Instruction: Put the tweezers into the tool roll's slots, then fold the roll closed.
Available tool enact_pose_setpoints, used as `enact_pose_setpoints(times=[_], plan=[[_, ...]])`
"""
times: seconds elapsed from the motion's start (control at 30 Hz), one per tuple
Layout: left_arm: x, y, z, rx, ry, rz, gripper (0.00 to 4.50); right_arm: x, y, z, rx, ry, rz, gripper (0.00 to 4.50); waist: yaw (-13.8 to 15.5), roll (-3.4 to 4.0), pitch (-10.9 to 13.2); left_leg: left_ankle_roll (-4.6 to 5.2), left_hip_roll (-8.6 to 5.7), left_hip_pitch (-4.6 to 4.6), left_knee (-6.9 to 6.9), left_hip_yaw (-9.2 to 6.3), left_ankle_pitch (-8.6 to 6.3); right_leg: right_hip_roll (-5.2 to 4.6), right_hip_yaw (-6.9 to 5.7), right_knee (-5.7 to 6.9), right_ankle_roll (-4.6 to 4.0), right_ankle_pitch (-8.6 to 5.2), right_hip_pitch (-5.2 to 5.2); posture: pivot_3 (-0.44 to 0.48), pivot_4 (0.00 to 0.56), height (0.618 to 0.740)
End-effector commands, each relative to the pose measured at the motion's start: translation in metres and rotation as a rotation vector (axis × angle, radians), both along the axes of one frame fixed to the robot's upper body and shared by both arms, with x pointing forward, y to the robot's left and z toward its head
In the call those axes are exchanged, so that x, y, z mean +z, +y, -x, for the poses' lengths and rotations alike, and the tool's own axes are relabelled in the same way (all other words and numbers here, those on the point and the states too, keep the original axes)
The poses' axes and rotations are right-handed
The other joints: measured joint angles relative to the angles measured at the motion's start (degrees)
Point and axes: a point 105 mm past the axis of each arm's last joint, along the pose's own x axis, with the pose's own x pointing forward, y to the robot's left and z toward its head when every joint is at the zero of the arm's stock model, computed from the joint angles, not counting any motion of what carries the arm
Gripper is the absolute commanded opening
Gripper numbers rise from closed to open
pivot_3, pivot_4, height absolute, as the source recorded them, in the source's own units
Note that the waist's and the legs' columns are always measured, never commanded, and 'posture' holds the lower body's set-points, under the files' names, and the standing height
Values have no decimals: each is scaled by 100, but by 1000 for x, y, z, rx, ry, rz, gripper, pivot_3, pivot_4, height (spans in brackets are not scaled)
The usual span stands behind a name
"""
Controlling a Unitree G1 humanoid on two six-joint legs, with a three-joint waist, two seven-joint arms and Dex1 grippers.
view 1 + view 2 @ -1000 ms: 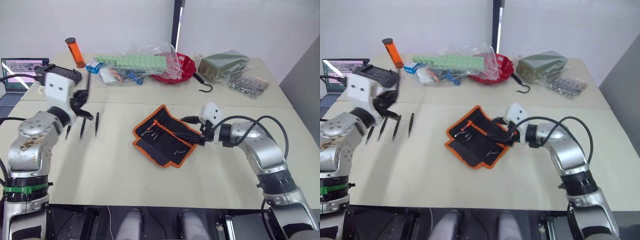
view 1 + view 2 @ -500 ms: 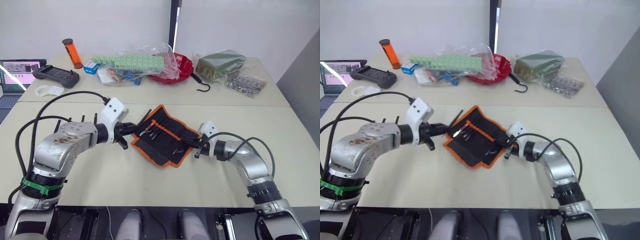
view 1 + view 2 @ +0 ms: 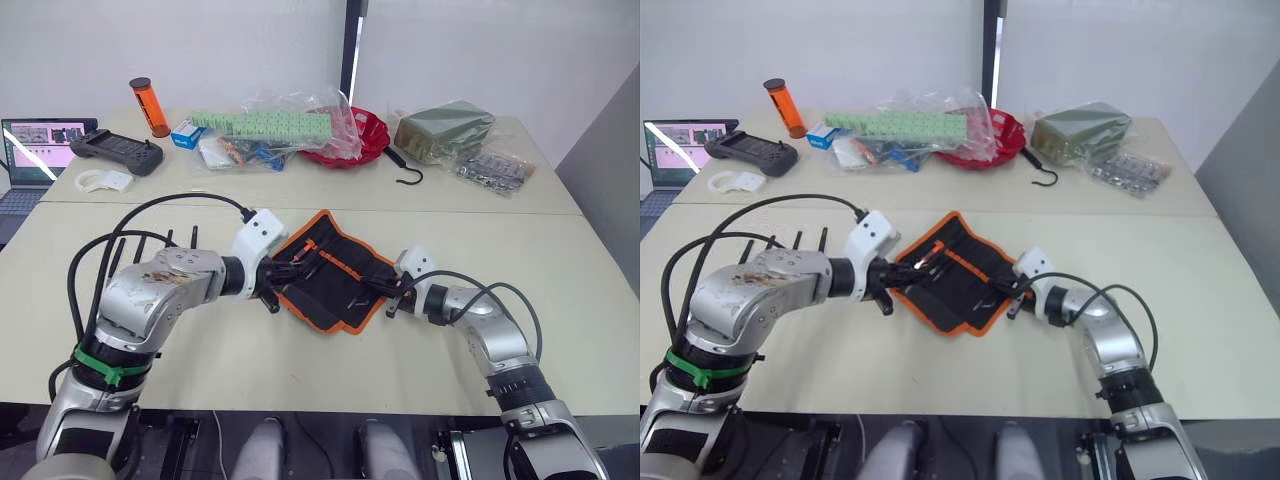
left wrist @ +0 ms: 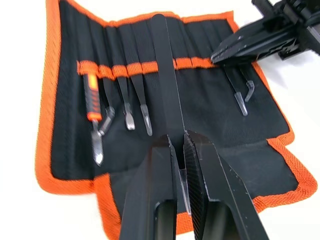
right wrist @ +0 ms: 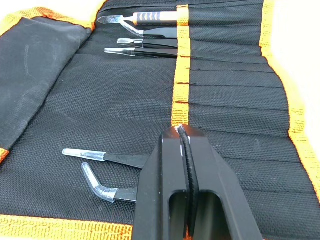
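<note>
Tweezers on the counter: we count about four loose tweezers (image 3: 165, 240) lying to the left of the roll, near the left arm, not yet stowed.
Left tool: our left tool (image 4: 178, 137) is pinched tight on one black tweezer (image 4: 165, 75), whose free end lies over the orange strip (image 4: 150, 65), seemingly lined up with a slot.
Tool roll: the tool roll (image 3: 330, 270) lies unfolded at mid-counter between our two arms, its inner face up.
Slots: the slots (image 5: 225, 80) already carry several pieces; we see a cluster at one end, one with an orange-banded handle (image 5: 155, 18), and two more near the other end (image 5: 107, 157). We cannot tell which of these are the task's tweezers.
Right tool: our right tool (image 5: 181, 131) is closed at the orange strip, apparently pinning or gripping the fabric; we cannot tell which.
Left to do: we judge the job at an early stage, with one tweezer going in, the loose ones to follow, then the fold.
Writing: we read no brand or label anywhere.
</note>
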Motion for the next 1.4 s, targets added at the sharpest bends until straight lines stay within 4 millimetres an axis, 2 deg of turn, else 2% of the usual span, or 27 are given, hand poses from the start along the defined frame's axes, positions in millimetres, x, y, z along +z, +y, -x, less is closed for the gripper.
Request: enact_pose_setpoints(times=[0.03, 0.3, 0.57, 0.87, 0.93, 1.13, 1.3, 1.4], plan=[[6, -4, 4, 2, 6, 2, 0, -17, -10, 5, -25, 57, 33, 17, 2, 0, 0, 0, 0, 0, 0, 0, 0, 0, 0, 0, 0, 0, 0, 0, 150, 740], [-11, -3, 8, 20, 63, -55, 0, -20, -7, 8, -18, 73, 27, 17, 7, 0, 0, 0, -1, 3, 3, -1, 0, -1, 0, 1, 1, 0, 5, 0, 150, 740], [-18, -8, -13, 60, 63, -57, 0, -19, -6, 7, -23, 70, 30, 17, 19, 0, -1, 0, -1, 5, 5, -1, 0, 0, -1, 2, 1, 0, 8, 0, 150, 740], [-13, -18, -21, 10, 40, -112, 0, -21, -5, 11, -43, 73, 18, 17, 19, 0, -1, 0, -2, 5, 7, -1, 0, -1, -1, 3, 1, 0, 9, 0, 150, 740], [-6, -21, -20, 37, 91, -111, 0, -23, -5, 13, -44, 76, 16, 17, 20, 0, -1, 0, -2, 5, 8, -1, 0, -1, -1, 4, 2, 0, 9, 0, 150, 740], [18, -30, -13, -26, 232, -52, 0, -25, -2, 14, -47, 78, 11, 17, -18, 0, -1, 1, -3, 6, 10, -2, -1, 0, -1, 8, 5, -3, 10, 0, 150, 740], [7, -23, -15, 2, 290, -157, 0, -25, 2, 12, -44, 73, 8, 17, -28, 0, -1, 1, -3, 14, 10, -2, -1, 0, -1, 20, 6, -3, 10, 0, 150, 740], [1, -17, -24, 33, 288, -201, 0, -24, 3, 12, -43, 71, 5, 17, -27, 0, -1, 1, -3, 16, 10, -2, -1, 1, 0, 23, 6, -3, 10, 0, 150, 740]])
